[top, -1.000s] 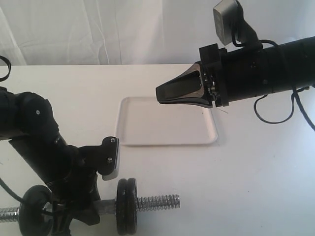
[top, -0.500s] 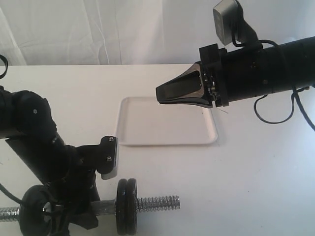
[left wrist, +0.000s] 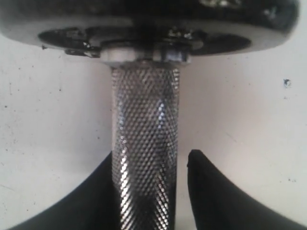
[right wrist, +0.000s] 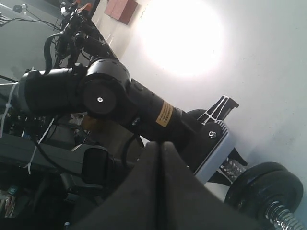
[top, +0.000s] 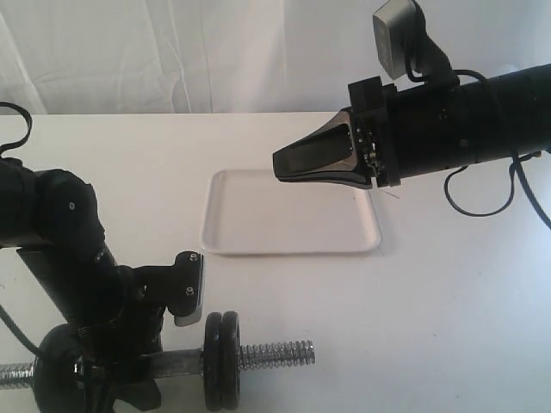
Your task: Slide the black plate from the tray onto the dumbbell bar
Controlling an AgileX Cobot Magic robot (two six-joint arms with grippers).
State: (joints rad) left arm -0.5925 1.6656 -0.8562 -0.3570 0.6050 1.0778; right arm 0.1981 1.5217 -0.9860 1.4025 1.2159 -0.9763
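Chrome dumbbell bar (top: pixel 275 354) — lengthwise left-right

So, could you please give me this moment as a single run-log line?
left jaws open astride dumbbell bar middle | right jaws shut, raised over tray | three black plates on bar

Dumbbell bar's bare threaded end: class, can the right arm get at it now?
Probably yes. That end of the dumbbell bar lies uncovered beyond the black plates; the right arm's fingers hover shut over the tray, nothing standing between.
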